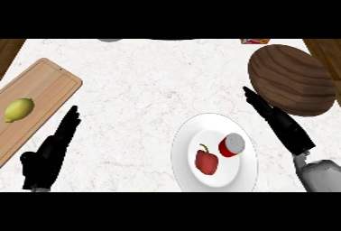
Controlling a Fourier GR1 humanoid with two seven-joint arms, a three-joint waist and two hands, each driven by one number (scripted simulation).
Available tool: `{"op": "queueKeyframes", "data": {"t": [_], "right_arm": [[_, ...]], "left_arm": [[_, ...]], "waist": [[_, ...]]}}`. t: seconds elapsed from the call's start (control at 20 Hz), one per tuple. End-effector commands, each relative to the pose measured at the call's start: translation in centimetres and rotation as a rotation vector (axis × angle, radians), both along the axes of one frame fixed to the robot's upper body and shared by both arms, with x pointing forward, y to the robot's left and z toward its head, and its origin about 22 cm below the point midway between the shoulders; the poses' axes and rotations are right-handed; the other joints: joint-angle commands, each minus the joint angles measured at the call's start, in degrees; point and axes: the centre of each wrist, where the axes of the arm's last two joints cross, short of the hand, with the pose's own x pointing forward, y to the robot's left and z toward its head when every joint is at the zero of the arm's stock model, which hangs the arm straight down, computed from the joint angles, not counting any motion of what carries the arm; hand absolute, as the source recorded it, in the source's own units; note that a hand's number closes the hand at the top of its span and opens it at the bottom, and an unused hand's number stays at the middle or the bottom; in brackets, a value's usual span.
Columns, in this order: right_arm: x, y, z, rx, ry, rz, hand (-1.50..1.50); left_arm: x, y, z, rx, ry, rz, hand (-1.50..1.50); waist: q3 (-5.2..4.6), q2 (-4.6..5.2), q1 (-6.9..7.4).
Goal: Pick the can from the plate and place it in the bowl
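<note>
Checking progress: we judged the task barely begun; nothing lifted yet, pick and place both left to do.
Can (pixel 232 145): it stood on the white plate (pixel 190 135), at abt 2 o'clock from the plate's centre, red body w/ a pale top, untouched.
Pepper (pixel 207 160): a red pepper sat on the same plate, just beside the can at its 7 o'clock; we thought it could get nudged during the grasp.
Bowl (pixel 292 80): wooden, brown, at abt 1 o'clock from the can, well apart from it, nothing in it as far as we could see.
Right hand (pixel 283 124): fingers straight, held nothing; it lay between plate and bowl, w/ the can at its 8 o'clock, near but not touching. Fingertips pointed to 11 o'clock, close under the bowl's rim.
Left hand (pixel 52 151): fingers straight, resting at the view's lower left, far from the can.
Other: a cutting board (pixel 40 85) w/ a lemon (pixel 19 109) sat at 9 o'clock from the plate, on the marble counter (pixel 146 81); not part of the job.
Next, in our view: right hand had to swing toward 8 o'clock and close round the can.
</note>
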Motion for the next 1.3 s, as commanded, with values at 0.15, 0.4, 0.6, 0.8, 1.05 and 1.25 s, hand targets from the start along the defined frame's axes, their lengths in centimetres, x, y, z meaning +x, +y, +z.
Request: {"op": "queueKeyframes", "data": {"t": [0.15,0.4,0.6,0.8,1.05,1.25], "right_arm": [[-2.1,11.5,1.7,0.336,-0.039,0.432,-1.50],[-3.3,11.9,4.4,0.196,-0.481,0.197,-1.50],[-8.4,13.5,1.2,0.148,-0.607,0.265,-1.50],[-12.1,10.3,4.5,-0.008,-0.634,0.269,-1.50],[-12.9,8.3,8.4,-0.290,-0.631,0.209,-1.50],[-14.0,6.2,12.4,-0.487,-0.550,0.183,-1.50]], "left_arm": [[4.1,0.6,5.3,-0.061,-0.260,0.055,0.00],[4.7,2.8,6.4,-0.107,-0.338,0.142,0.00],[5.9,4.6,5.6,-0.116,-0.351,0.147,0.00],[5.3,4.5,6.8,-0.111,-0.361,0.149,0.00],[7.3,5.1,6.6,-0.094,-0.350,0.153,0.00],[6.6,5.2,6.7,-0.106,-0.348,0.142,0.00]], "waist": [[1.19,-1.20,2.32],[1.08,-2.21,-0.98],[1.11,-1.24,-0.55],[1.11,-1.54,-0.13],[0.97,-1.36,-1.18],[0.96,-1.30,-0.30]]}}
